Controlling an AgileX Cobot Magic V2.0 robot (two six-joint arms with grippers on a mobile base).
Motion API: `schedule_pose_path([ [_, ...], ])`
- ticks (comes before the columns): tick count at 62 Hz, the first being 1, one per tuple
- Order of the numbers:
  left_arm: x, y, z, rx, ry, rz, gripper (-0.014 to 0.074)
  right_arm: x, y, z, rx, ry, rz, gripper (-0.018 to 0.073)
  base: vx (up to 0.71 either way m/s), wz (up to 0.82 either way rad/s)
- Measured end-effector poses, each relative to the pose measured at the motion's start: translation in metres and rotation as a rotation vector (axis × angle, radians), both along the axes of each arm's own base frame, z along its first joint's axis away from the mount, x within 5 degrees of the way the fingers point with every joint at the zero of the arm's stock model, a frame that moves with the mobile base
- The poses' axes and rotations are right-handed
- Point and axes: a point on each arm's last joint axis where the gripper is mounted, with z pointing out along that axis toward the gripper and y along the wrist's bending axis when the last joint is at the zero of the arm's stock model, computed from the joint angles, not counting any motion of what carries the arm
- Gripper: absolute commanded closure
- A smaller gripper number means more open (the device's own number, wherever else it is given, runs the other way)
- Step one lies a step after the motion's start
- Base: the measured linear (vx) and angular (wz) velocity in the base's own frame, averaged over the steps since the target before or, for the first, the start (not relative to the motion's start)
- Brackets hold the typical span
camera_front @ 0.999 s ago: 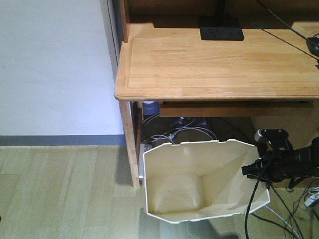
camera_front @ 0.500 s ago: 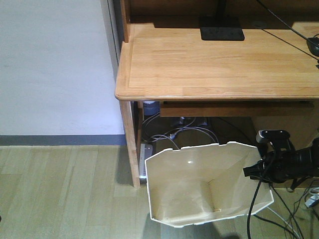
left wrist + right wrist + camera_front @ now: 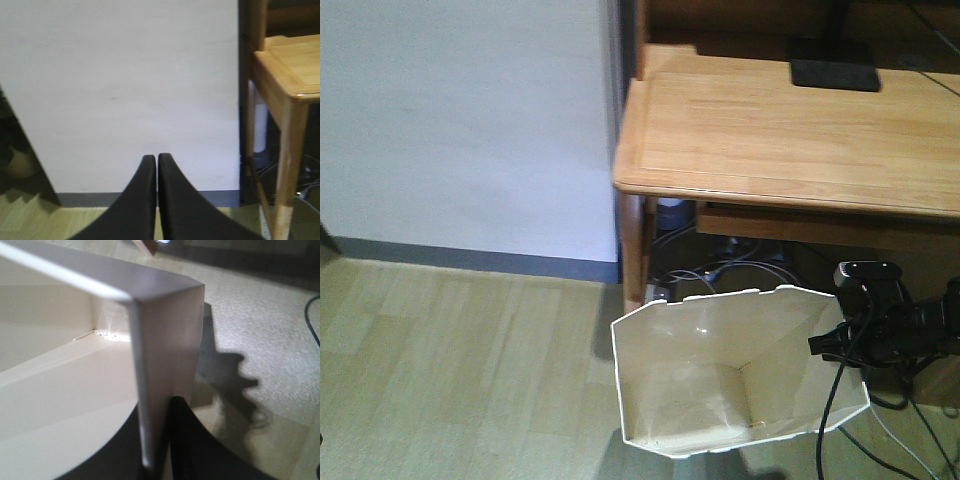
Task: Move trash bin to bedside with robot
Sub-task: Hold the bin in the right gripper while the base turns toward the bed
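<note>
Pale wood floor (image 3: 450,350) under a white wall, wooden tabletop (image 3: 780,130) at upper right. At lower centre, tilted white trash bin (image 3: 720,400), seemingly thin, light, slightly bendy plastic, pinched at its right rim by the right hand (image 3: 828,342); left hand (image 3: 157,165) closed, empty. Close behind, desk leg (image 3: 633,250) and tangled cables (image 3: 720,270); no bed in view.

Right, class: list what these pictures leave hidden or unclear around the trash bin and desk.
- The bed: outside every view.
- Underside of the trash bin: front view, hidden by its own walls.
- Right claw: right wrist view, blurred, body cut off by bottom edge.
- Cables under the desk: front view, shadowed, too small.
</note>
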Motion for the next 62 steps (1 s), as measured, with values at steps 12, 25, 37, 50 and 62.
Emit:
schedule_pose_path([
  [12, 0.0, 0.0, 0.0, 0.0, 0.0, 0.0, 0.0602, 0.0001, 0.0011, 0.0004, 0.013, -0.003, 0.003, 0.057, -0.03, 0.46],
  [25, 0.0, 0.0, 0.0, 0.0, 0.0, 0.0, 0.0602, 0.0003, 0.0021, 0.0007, 0.021, -0.005, 0.006, 0.057, -0.02, 0.45],
  [37, 0.0, 0.0, 0.0, 0.0, 0.0, 0.0, 0.0602, 0.0003, 0.0022, 0.0008, 0.022, -0.005, 0.007, 0.057, 0.01, 0.36],
  [50, 0.0, 0.0, 0.0, 0.0, 0.0, 0.0, 0.0602, 0.0001, 0.0013, 0.0004, 0.011, -0.003, 0.005, 0.057, 0.04, 0.34],
  [62, 0.0, 0.0, 0.0, 0.0, 0.0, 0.0, 0.0602, 0.0, -0.0001, 0.0, -0.001, 0.0, 0.001, 0.057, 0.07, 0.46],
])
